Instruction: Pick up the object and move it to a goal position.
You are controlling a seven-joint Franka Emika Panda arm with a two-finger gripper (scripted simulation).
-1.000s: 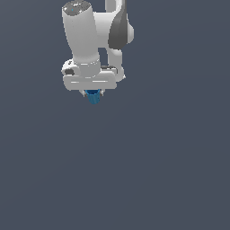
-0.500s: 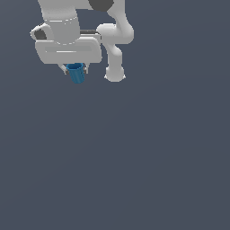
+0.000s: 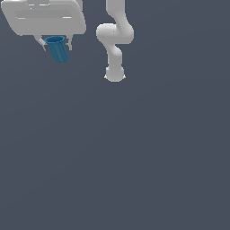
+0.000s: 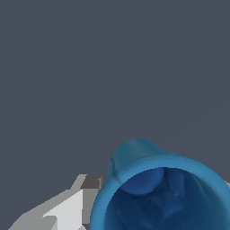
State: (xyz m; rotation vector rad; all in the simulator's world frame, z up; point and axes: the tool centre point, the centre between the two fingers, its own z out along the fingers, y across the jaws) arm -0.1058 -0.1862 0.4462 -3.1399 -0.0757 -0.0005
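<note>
Transport is the step in hand, judging by how the small blue tapered cup with its round rim and hollow inside [image 3: 58, 48] hangs clear of the flat dark grey desk [image 3: 134, 157], pinched under the broad white hand of the Panda arm [image 3: 43, 17] near the top of the exterior view's left. The jaws [image 3: 56, 44] are closed on the cup: 1 short grey finger [image 3: 42, 43] shows at each side of its upper wall, pressed against it just under the rim. Gripping it high, by the rim end, leaves the narrower base free below, which would let it be set down without the fingers meeting the desk first. The cup is tilted, its base swung toward the exterior view's right, so the hold looks a little skewed rather than square.

In the wrist view the cup [image 4: 166, 193] fills the near corner, its open mouth turned toward the camera and the darker inside visible, with 1 pale grey fingertip [image 4: 67, 209] just beside its outer wall.

The arm's white base [image 3: 114, 74] stands well apart from the hand, with the jointed links [image 3: 115, 33] rising from it and out of the picture. No goal marker shows in either view, so I cannot tell how far the cup is from its target.
</note>
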